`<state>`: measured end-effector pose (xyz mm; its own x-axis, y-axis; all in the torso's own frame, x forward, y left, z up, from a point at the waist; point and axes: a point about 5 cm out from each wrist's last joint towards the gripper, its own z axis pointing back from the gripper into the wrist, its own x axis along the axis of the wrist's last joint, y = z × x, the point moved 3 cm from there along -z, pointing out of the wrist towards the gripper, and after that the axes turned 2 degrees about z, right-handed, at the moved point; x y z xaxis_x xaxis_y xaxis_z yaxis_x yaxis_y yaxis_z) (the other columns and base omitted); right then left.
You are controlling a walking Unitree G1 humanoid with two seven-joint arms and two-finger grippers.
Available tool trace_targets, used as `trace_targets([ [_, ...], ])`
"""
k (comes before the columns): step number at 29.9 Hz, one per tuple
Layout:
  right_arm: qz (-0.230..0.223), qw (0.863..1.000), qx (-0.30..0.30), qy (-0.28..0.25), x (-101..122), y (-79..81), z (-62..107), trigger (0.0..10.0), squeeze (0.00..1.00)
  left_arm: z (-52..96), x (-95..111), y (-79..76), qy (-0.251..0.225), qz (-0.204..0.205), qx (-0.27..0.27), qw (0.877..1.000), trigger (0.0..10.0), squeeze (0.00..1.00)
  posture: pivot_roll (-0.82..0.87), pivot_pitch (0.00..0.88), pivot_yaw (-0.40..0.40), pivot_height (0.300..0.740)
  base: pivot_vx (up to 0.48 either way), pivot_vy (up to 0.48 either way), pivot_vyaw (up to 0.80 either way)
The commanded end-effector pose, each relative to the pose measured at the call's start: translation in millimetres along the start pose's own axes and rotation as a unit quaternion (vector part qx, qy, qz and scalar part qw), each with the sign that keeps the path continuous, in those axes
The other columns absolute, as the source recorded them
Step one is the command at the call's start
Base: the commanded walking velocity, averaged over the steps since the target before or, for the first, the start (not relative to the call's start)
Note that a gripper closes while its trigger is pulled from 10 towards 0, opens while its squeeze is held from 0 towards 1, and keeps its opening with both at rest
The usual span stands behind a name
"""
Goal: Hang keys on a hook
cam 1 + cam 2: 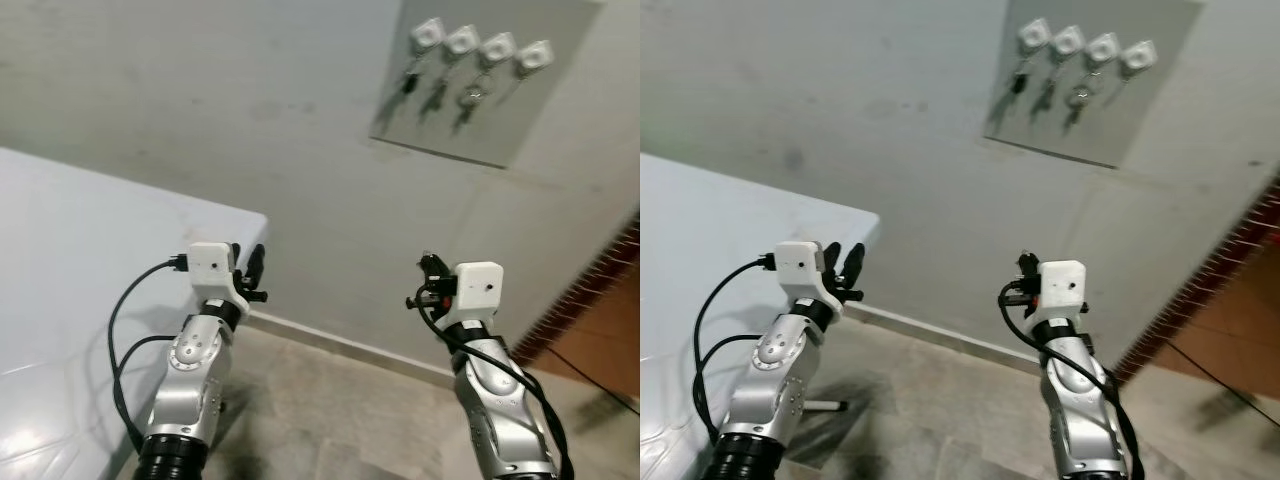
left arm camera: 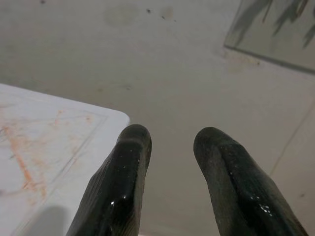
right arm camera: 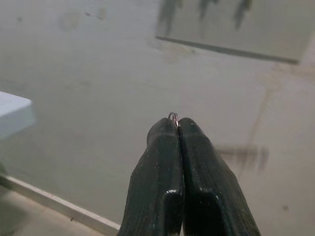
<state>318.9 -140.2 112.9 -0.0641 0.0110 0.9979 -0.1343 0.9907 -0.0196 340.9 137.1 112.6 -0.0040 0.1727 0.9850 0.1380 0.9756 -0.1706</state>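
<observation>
A grey hook board (image 1: 470, 130) hangs high on the wall to the right, carrying several white hooks (image 1: 461, 40). Dark keys (image 1: 437, 95) dangle from three of them; the rightmost hook (image 1: 533, 57) looks bare. My right gripper (image 3: 177, 122) is raised well below and short of the board, shut, with a small metal key ring (image 3: 173, 116) peeking out between the fingertips; the rest of the keys is hidden. My left gripper (image 2: 170, 140) is held up beside the table corner, open and holding nothing.
A white table (image 1: 70, 260) fills the left side, its corner close to my left arm. A white skirting (image 1: 340, 345) runs along the base of the grey wall above a tiled floor (image 1: 330, 420). A brown surface (image 1: 600, 330) lies far right.
</observation>
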Motion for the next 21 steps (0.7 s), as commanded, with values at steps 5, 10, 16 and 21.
trace_targets([
  [5, 0.005, 1.000, -0.014, -0.002, 2.3, -7.5, 0.5, 10.0, 0.00, -2.0, 3.0, -8.4, -0.003, -0.003, -0.006, 1.000, 10.0, 0.00, 0.11, 0.000, -0.054, 0.736, 0.000, 0.000, -0.78],
  [10, -0.006, 1.000, -0.020, -0.005, 1.9, -6.4, 1.1, 10.0, 0.00, -0.1, -0.4, -11.8, 0.005, -0.007, -0.011, 1.000, 10.0, 0.00, 0.11, 0.000, -0.046, 0.736, 0.000, 0.000, -0.78],
  [16, -0.012, 0.999, -0.028, -0.010, 1.1, -7.6, 4.1, 10.0, 0.00, 0.8, -0.4, -12.1, 0.006, -0.012, -0.020, 1.000, 10.0, 0.00, 0.10, 0.000, -0.035, 0.736, 0.000, 0.000, 0.00],
  [21, -0.015, 0.999, -0.035, -0.013, 1.5, -9.7, 6.3, 10.0, 0.00, -1.6, 1.6, -11.0, 0.007, -0.014, -0.020, 1.000, 10.0, 0.00, 0.10, 0.000, -0.025, 0.736, 0.000, 0.000, 0.00],
])
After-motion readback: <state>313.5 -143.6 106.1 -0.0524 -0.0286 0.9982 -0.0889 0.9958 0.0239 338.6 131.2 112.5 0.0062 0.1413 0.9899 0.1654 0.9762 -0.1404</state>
